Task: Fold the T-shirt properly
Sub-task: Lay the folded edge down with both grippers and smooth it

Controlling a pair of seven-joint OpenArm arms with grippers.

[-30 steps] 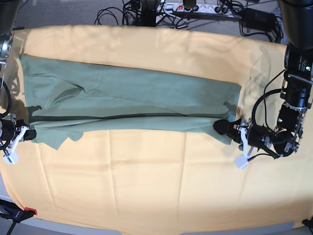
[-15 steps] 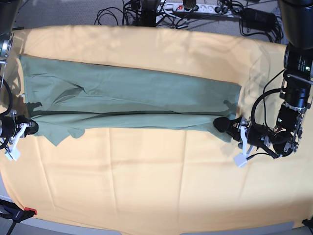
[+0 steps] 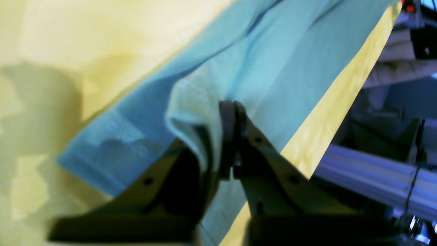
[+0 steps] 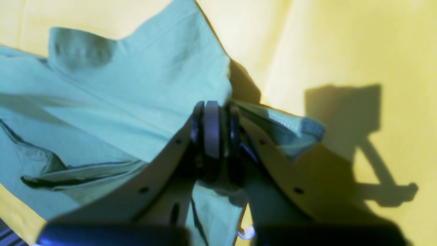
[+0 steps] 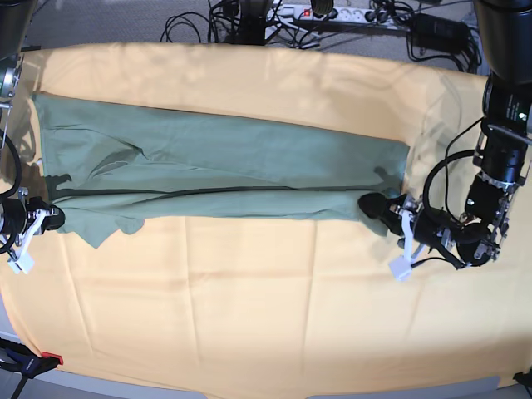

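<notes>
The sage-green T-shirt [image 5: 224,166] lies stretched lengthwise across the orange-yellow cloth, its near long edge folded over along a dark crease. My left gripper [image 5: 371,204] is shut on the shirt's near right corner; the left wrist view shows the pads [image 3: 228,136] pressed together on a pinch of fabric [image 3: 273,68]. My right gripper [image 5: 52,218] is shut on the shirt's near left edge; the right wrist view shows the gripper [image 4: 212,111] clamping a fold of the shirt [image 4: 136,95]. No neck tag shows.
The orange-yellow table cloth [image 5: 266,316] covers the whole table. Cables and a power strip [image 5: 324,12] lie behind the far edge. A red-tipped clamp [image 5: 46,359] sits at the front left corner. A metal rail [image 3: 375,174] runs past the table's right edge.
Both grippers have moved a little toward the far side, carrying the shirt's near edge with them. The folded strip at the front has become a little wider.
</notes>
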